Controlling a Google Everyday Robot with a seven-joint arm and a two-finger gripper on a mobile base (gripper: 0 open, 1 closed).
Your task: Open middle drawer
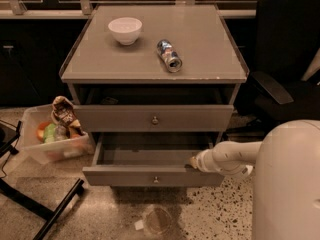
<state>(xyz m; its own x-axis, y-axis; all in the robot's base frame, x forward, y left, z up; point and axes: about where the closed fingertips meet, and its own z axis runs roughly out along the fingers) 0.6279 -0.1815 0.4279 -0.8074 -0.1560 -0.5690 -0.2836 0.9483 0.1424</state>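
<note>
The grey cabinet point(150, 64) has its middle drawer point(125, 176) pulled well out, showing a plain grey interior point(150, 156) and a small round knob point(156, 179) on its front. The taller top drawer point(200, 118) above it stands slightly out. The lowest drawer is hidden beneath the open one. My gripper point(193, 162), at the end of the white arm point(230, 156), is at the right end of the middle drawer's front top edge, touching it.
A white bowl point(125, 30) and a can point(169, 55) lying on its side sit on the cabinet top. A clear bin point(52, 134) of snacks is on the floor at left. A black chair point(285, 59) stands at right. A clear object point(156, 220) lies on the floor in front.
</note>
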